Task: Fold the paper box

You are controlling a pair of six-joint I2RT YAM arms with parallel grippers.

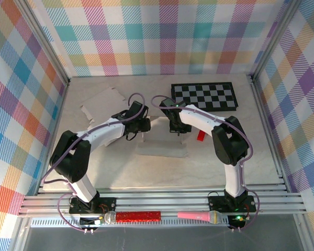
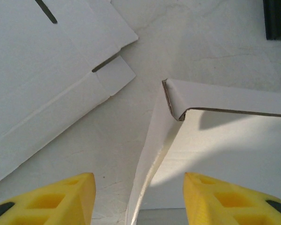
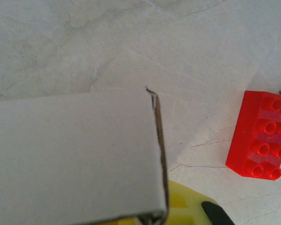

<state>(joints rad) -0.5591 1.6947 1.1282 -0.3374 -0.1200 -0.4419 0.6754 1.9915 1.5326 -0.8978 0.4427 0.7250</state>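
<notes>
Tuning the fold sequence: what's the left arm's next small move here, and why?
Probably close the left gripper on the raised wall: its jaws stand open on either side of that wall's edge, and the right gripper is shut on another edge of the paper box, steadying it.

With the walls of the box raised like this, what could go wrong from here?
1. The left jaws stand open on either side of a raised wall of the paper box and do not grip it, so that wall may tip over.
2. The right jaws, shut on another wall, hold it alone. A pull might drag the box into the red brick nearby.
</notes>
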